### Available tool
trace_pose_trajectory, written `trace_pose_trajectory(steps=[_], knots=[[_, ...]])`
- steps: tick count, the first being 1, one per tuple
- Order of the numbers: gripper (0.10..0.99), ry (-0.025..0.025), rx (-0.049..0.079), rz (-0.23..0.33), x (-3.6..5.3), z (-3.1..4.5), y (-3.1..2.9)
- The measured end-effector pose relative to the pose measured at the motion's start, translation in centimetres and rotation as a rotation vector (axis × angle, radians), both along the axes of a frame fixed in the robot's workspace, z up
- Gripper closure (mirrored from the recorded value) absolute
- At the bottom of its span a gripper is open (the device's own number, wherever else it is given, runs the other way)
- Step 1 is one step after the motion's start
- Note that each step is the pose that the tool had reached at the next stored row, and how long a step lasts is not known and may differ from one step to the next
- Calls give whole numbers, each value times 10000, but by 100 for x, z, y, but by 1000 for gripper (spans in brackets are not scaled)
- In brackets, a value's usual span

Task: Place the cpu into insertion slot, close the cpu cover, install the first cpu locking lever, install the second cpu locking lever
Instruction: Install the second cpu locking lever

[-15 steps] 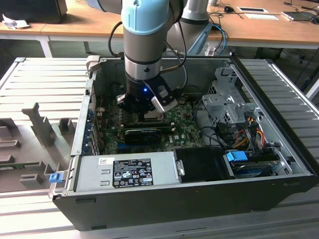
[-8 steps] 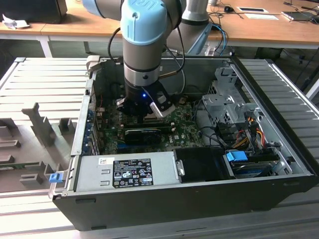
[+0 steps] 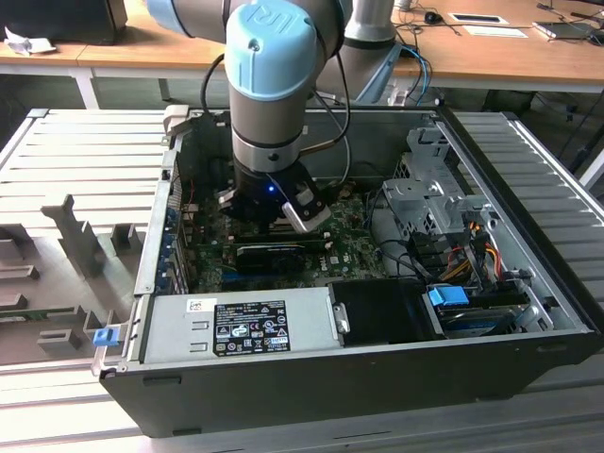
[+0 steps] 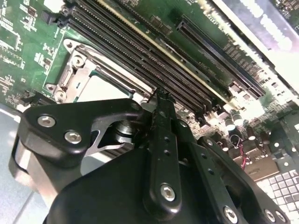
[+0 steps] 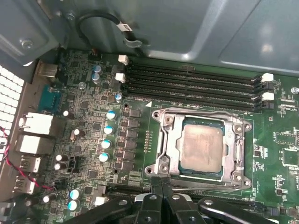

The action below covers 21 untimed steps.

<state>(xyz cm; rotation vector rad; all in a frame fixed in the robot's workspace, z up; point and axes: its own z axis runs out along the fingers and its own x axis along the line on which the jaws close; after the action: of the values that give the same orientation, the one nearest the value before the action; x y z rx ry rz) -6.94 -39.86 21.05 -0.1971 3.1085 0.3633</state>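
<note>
Silvery-grey, the cpu (image 5: 202, 148) sits in its socket on the green motherboard (image 5: 88, 154), the cpu cover (image 5: 202, 147) folded down around it as a metal frame, in my first wrist view. Beside the socket's edge I see my gripper (image 5: 161, 183), fingertips pressed together and holding nothing. In the exterior view, my arm (image 3: 274, 85) reaches down into the open computer case (image 3: 528, 283).

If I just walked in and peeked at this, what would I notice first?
Probably the big robot arm with its light blue cap, reaching down into the open computer case. In the first wrist view, the shiny square cpu sits in its socket on the green board, with the cpu cover framing it. The black gripper hangs beside the socket's edge.
</note>
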Motion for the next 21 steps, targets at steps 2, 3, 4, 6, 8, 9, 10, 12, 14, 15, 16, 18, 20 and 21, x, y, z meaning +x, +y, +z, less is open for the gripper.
trace_pose_trajectory(steps=[2,3,4,6,8,9,10,12,14,15,16,18,20,21], knots=[[980,-1,46,3,-9,-2,-11],[980,-1,74,2,-14,-3,-17],[980,0,119,0,-19,-6,-23],[980,-1,292,-1,-24,-24,-32],[980,0,408,0,-24,-44,-34],[980,0,448,0,-25,-53,-35],[980,-1,486,-1,-25,-66,-34],[980,-1,542,0,-25,-99,-35],[980,1,608,0,-30,-114,-37],[980,-1,710,2,-36,-120,-40],[980,-1,818,2,-44,-128,-45],[980,-1,872,2,-52,-143,-52],[980,-1,893,1,-57,-162,-56],[980,0,904,1,-59,-170,-57]])
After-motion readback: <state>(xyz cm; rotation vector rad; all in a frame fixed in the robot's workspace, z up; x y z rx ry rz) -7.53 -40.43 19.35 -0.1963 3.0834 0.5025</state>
